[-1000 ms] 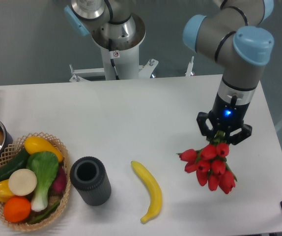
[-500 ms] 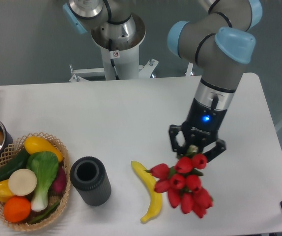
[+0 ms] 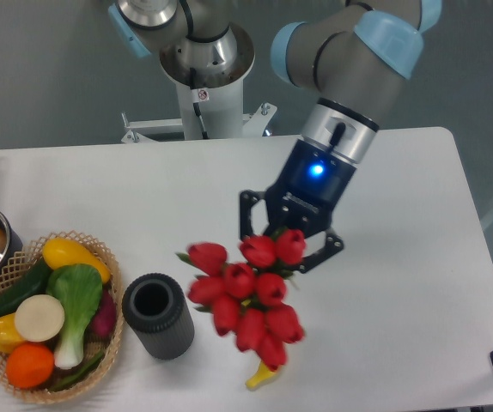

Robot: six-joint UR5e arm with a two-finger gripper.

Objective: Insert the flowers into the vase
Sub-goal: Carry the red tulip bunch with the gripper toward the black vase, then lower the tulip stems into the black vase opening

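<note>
Fingers of the gripper (image 3: 286,233) are clamped on the flowers (image 3: 245,295), whose buds hang below them. Since a second ago the arm has carried the bunch leftward over the banana (image 3: 259,376), closing most of the gap to the vase (image 3: 157,314), which stands lower-left of the fingers, empty. Farther left, the basket (image 3: 98,251) holds vegetables.

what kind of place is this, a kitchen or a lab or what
Most likely a robotics lab staged with kitchen props. A robot arm's tool carries red flowers over a bare white table, beside a dark vase and a wicker basket of vegetables, against a plain grey wall.
</note>
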